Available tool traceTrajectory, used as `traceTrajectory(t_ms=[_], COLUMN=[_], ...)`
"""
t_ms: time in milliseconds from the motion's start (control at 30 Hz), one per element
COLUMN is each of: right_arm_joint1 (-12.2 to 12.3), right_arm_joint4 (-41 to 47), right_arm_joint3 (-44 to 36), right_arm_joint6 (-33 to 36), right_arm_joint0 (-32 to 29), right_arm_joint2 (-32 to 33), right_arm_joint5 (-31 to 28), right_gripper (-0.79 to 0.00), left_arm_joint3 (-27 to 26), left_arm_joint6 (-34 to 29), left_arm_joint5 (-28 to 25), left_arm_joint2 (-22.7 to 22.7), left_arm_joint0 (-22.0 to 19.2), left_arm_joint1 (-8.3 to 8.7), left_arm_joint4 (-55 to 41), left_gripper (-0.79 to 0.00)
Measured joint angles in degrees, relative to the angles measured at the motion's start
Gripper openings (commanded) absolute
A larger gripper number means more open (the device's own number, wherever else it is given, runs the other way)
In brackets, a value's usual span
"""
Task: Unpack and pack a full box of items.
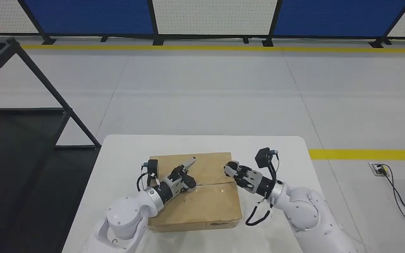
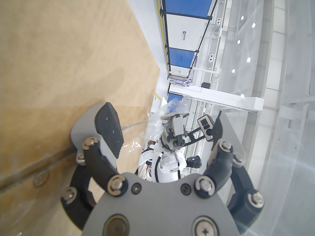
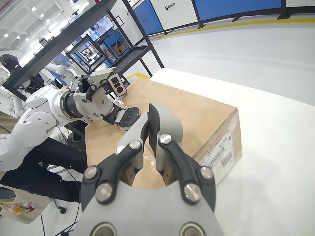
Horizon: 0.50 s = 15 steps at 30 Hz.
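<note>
White table (image 1: 285, 148) bears a closed cardboard box (image 1: 202, 205); left pincer (image 1: 188, 172) gapes empty, right pincer (image 3: 151, 117) closed on nothing; blue partitions (image 1: 88, 16) behind.

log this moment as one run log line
brown cardboard box: closed, on white table | left claw: open, at box top by seam | right claw: shut, over box edge

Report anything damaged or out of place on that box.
On the box, the clear tape along the top seam is crinkled and lifting rather than lying flat. One top corner looks ragged, with frayed tape. Nothing else stands out.
</note>
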Motion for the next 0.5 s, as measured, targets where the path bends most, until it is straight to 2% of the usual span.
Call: traceTrajectory(t_ms=[33, 67, 100, 133, 500], right_arm_joint1=[0.09, 0.15, 0.21, 0.30, 0.96], right_arm_joint4=[-0.16, -0.25, -0.30, -0.35, -0.62], right_arm_joint3=[-0.66, -1.08, -1.46, -1.94, -5.98], right_arm_joint6=[0.06, 0.08, 0.09, 0.06, -0.91], right_arm_joint0=[-0.41, -0.71, -0.99, -1.36, -4.19], right_arm_joint2=[0.16, 0.29, 0.44, 0.66, 2.34], right_arm_joint5=[0.47, 0.80, 1.11, 1.46, 3.07], right_gripper=[-0.422, -0.314, -0.077, 0.000, 0.000], left_arm_joint3=[0.04, 0.07, 0.09, 0.12, 0.21], left_arm_joint6=[-0.05, -0.08, -0.14, -0.24, -0.48], left_arm_joint5=[-0.03, -0.03, 0.00, 0.05, -0.06], left_arm_joint2=[-0.01, -0.01, 0.01, 0.02, -0.12], left_arm_joint0=[-0.02, -0.03, -0.06, -0.10, -0.11], left_arm_joint1=[-0.01, -0.03, -0.04, -0.05, -0.15], left_arm_joint4=[0.00, 0.00, 0.01, 0.07, 0.24], left_gripper=[0.000, 0.000, 0.000, 0.000, 0.000])
